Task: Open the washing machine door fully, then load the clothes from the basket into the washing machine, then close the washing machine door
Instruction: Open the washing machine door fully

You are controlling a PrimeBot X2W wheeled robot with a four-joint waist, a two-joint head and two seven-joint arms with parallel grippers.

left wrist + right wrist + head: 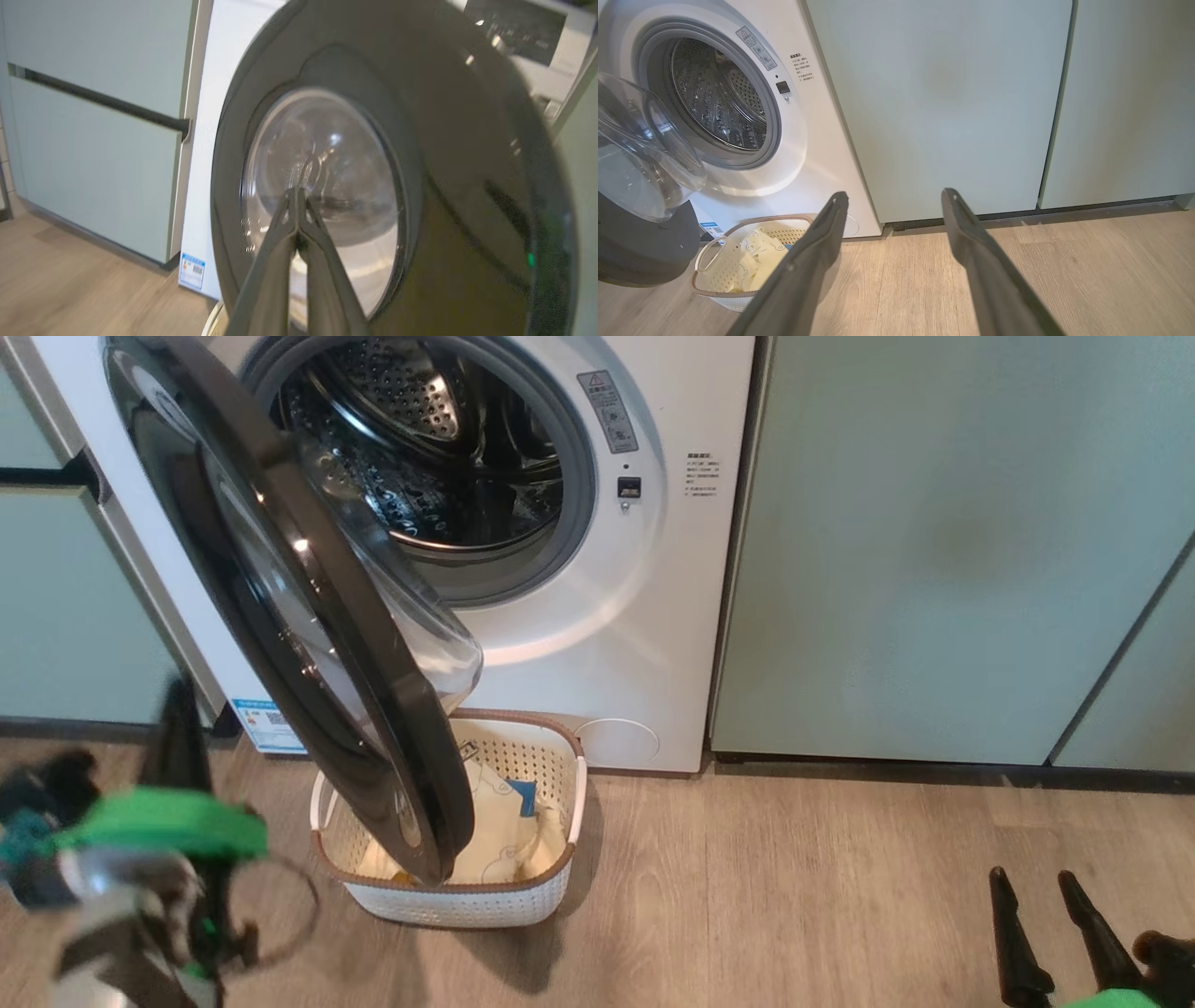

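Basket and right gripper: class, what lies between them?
Bare wooden floor separates the basket from the right gripper, as the head view shows.

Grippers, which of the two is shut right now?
The left gripper, fingers pressed together before the washing machine door; the right gripper has its fingers spread wide apart.

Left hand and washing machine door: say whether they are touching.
Apart. The head view shows a strip of the white washing machine front between the shut left hand and the washing machine door.

The wood floor [794, 896] bears the basket [467, 905] and washing machine [653, 644].
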